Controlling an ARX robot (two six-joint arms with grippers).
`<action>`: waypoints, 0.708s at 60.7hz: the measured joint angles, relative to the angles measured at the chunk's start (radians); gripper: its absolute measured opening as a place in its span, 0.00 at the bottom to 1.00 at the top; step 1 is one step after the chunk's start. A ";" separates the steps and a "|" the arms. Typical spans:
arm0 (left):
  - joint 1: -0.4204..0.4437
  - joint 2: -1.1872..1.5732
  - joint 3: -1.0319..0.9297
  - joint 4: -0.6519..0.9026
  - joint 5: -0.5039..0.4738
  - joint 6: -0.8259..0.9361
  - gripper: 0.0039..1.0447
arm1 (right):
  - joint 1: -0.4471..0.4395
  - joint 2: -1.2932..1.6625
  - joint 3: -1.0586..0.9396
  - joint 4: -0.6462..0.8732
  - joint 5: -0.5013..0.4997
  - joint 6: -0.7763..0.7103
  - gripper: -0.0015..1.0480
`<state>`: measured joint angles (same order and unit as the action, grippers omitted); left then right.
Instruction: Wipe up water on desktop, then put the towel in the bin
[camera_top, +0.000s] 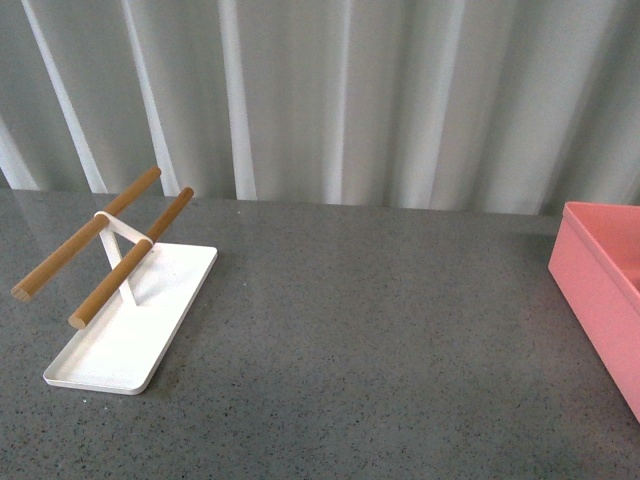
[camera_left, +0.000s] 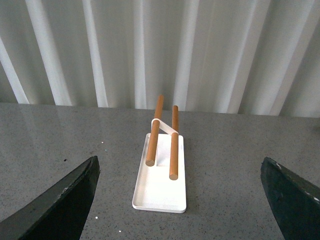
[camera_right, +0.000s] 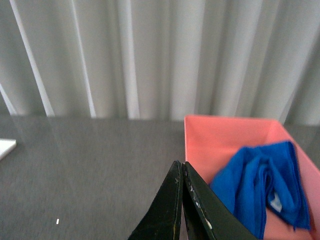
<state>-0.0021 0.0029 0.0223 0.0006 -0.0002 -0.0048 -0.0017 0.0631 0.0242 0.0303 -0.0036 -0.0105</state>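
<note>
Pressed flat together, the right gripper's (camera_right: 181, 200) 2 dark fingers (camera_right: 170, 210) leave no gap and hold nothing. They hang above the grey speckled desktop (camera_right: 100, 165), just beside the near corner of the pink bin (camera_right: 200, 135). Inside that bin lies the blue towel (camera_right: 265, 185), bunched in thick folds against the wall on the far side from the fingers, with bare pink floor showing between it and the near wall. Nothing links the towel to the fingers; they are apart.

Over on the other side, the left gripper (camera_left: 177, 200) stands wide open, its 2 dark fingers (camera_left: 60, 205) spread to either edge of its wrist view and empty. Between them, further off on the desktop, sits a flat white tray (camera_left: 160, 197) with 2 wooden rods (camera_left: 173, 147) carried on a white stand, slanting upward away from the camera.

From the front view neither arm shows. The tray (camera_top: 130, 345) sits on the left part of the desktop (camera_top: 360, 350), its 2 rods (camera_top: 85, 235) tilted and running side by side. The bin (camera_top: 595, 290) stands at the far right edge, cut off by the frame, well apart from the tray. Between them the stone surface lies bare, and I cannot tell from here whether any wet patch is on it. Behind everything hangs a pale pleated curtain (camera_top: 330, 90).
</note>
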 joint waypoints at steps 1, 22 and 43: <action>0.000 0.000 0.000 0.000 0.000 0.000 0.94 | 0.000 -0.020 0.000 -0.018 0.000 0.000 0.03; 0.000 -0.001 0.000 0.000 0.000 0.000 0.94 | 0.000 -0.059 0.000 -0.029 0.003 0.000 0.16; 0.000 -0.001 0.000 0.000 0.000 0.000 0.94 | 0.000 -0.059 0.000 -0.029 0.003 0.000 0.82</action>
<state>-0.0021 0.0021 0.0223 0.0006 -0.0002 -0.0048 -0.0017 0.0044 0.0242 0.0017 -0.0010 -0.0101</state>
